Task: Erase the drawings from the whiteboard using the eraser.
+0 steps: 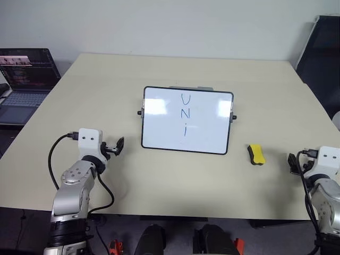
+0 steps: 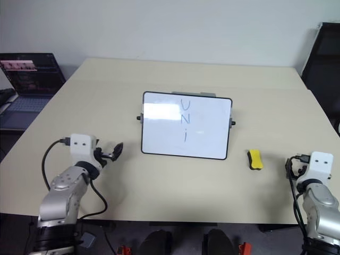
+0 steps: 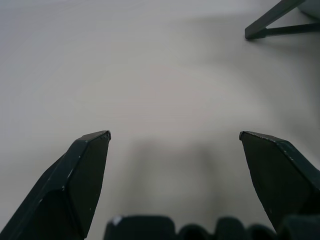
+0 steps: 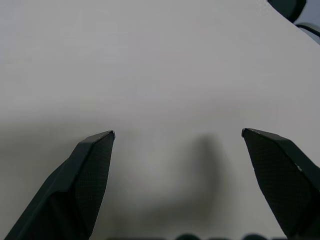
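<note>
Eraser [image 1: 256, 154] lay untouched on the table [image 1: 175, 186], to the right of the whiteboard [image 1: 159, 122] and a little nearer to me, well apart from its frame. The board stood propped mid-table with the blue drawings [image 1: 185, 112] intact, so nothing of the wiping had begun; I judged the step in hand to be the pickup.

My right gripper [image 4: 177, 135] hovered over bare table near the right edge, jaws spread wide and holding nothing, with the eraser off to its left. My left gripper [image 3: 175, 134] sat over the near-left part of the table, left of the board, likewise wide open and empty.

The next move, as I saw it, called for the right arm — it was the closer one — to swing left, settle over the yellow block and close across its narrow sides, black face down.
</note>
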